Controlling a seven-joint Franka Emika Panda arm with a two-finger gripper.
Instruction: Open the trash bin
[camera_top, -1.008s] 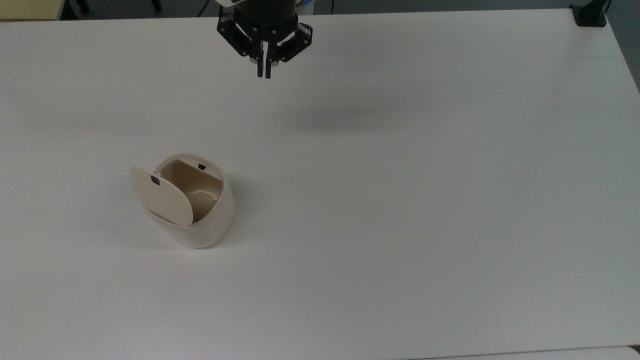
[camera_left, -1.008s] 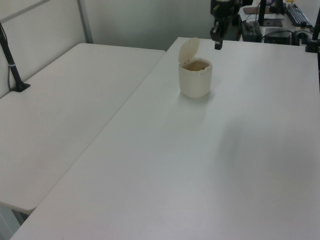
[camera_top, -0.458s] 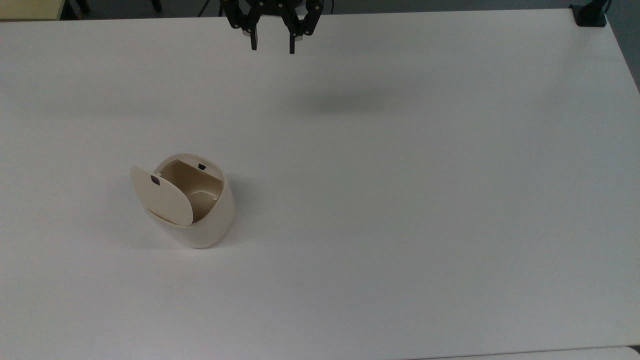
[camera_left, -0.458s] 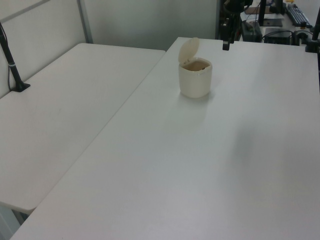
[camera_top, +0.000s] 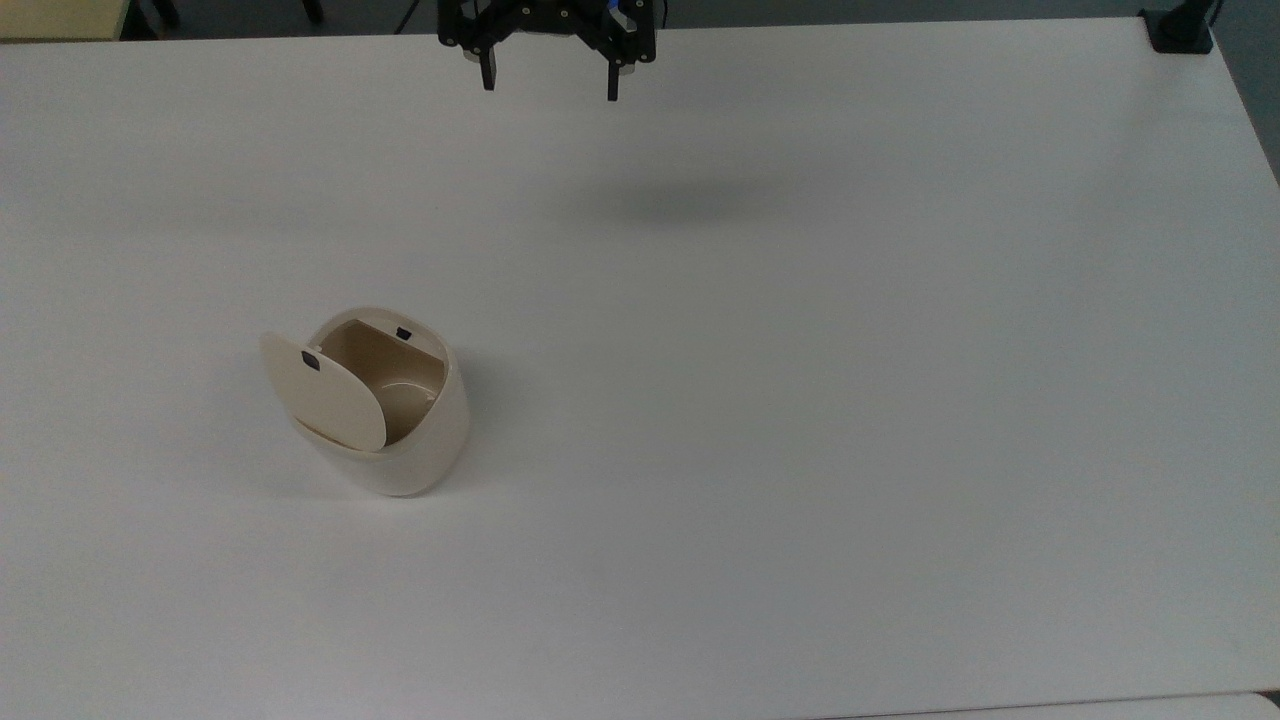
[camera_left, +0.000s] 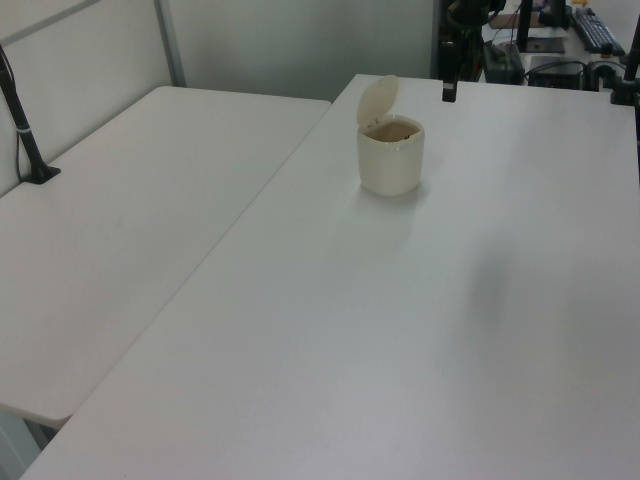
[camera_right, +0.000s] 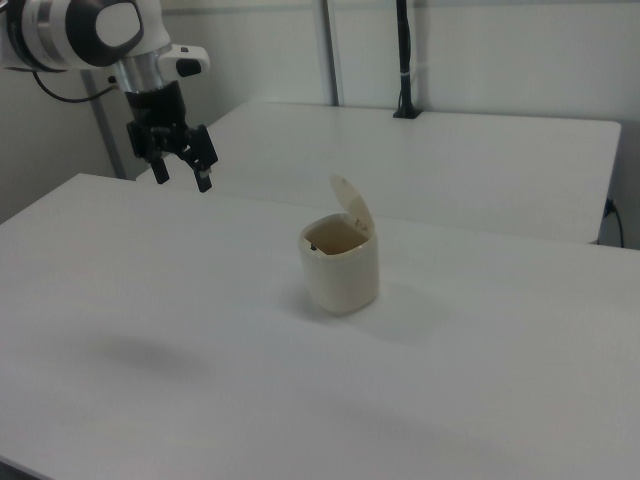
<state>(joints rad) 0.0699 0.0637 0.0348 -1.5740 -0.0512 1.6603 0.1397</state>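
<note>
The cream-beige trash bin (camera_top: 400, 440) (camera_left: 390, 160) (camera_right: 342, 272) stands on the white table (camera_top: 800, 400) with its flat lid (camera_top: 325, 392) (camera_left: 378, 100) (camera_right: 351, 208) swung up on its hinge, so the brown inside shows. A small black latch button (camera_top: 403, 333) sits on the rim. My gripper (camera_top: 550, 88) (camera_right: 183, 176) hangs high over the table's far edge in the top view, well away from the bin. Its fingers are spread wide and hold nothing. In the left view the gripper (camera_left: 450, 88) hangs to the right of the bin.
A second white table (camera_left: 130, 230) adjoins in the left view's left, with a black clamp pole (camera_left: 25, 130) on it. Another black clamp (camera_top: 1180, 28) grips the table's corner in the top view's upper right. A desk with a keyboard (camera_left: 590, 30) stands behind.
The gripper's fingers went from closed together to spread wide, and the gripper rose and drew back toward the table's far edge. The bin and its raised lid stayed put.
</note>
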